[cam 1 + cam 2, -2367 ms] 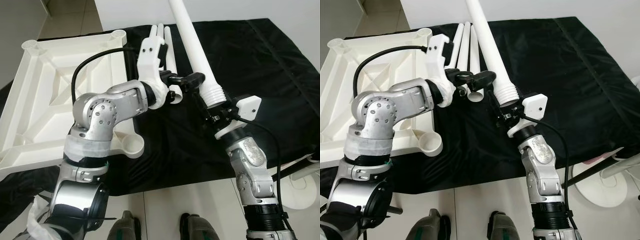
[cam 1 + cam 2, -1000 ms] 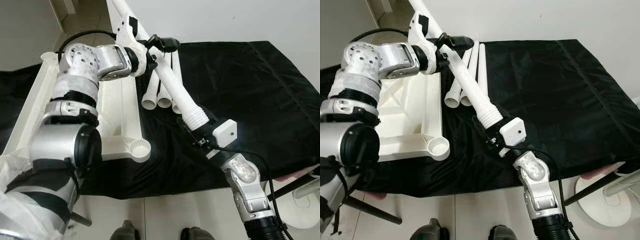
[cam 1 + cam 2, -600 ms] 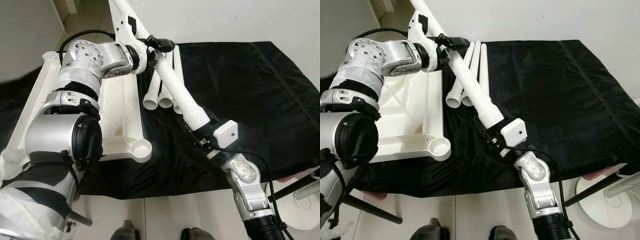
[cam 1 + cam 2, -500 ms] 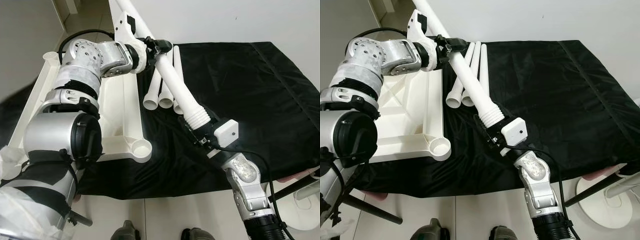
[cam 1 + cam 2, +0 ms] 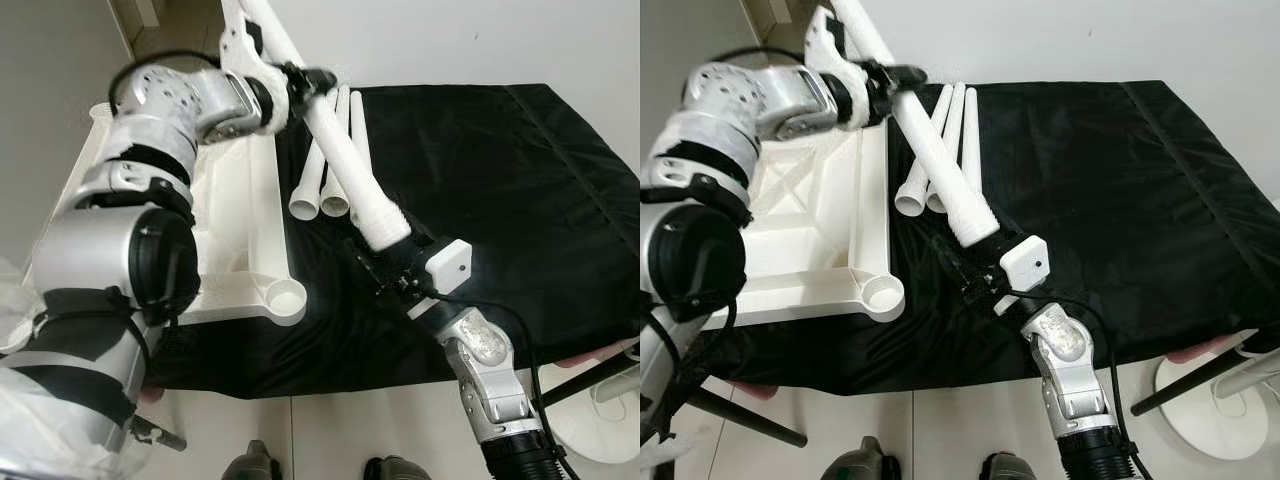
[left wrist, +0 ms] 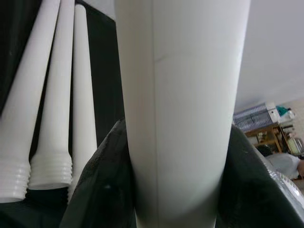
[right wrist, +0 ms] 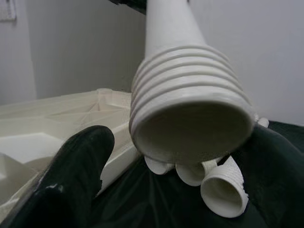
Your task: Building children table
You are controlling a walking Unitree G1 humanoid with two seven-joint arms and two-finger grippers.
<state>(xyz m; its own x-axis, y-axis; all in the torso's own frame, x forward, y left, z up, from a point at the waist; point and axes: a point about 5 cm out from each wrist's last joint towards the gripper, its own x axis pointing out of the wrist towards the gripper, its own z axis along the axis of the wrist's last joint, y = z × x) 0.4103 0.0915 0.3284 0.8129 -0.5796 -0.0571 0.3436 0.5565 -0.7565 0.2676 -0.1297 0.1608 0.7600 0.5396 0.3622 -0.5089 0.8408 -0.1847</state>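
- Now, the white table leg (image 5: 345,165) hangs tilted above the black-draped counter (image 5: 500,180), its narrow end rising far-left and its threaded end pointing near-right.
- The left gripper (image 5: 305,82) has its jaws clenched around the leg's upper shaft, up by the far edge of the cloth.
- In the left wrist view the dark fingers (image 6: 102,190) press against both sides of that shaft.
- The right gripper (image 5: 385,265) sits just at the threaded end, jaws spread; in its wrist view the fingers (image 7: 76,166) flank the ridged mouth without clearly touching it.
- Three more legs (image 5: 940,150) lie side by side on the cloth underneath.
- The upturned white tabletop (image 5: 810,240) rests on the left.
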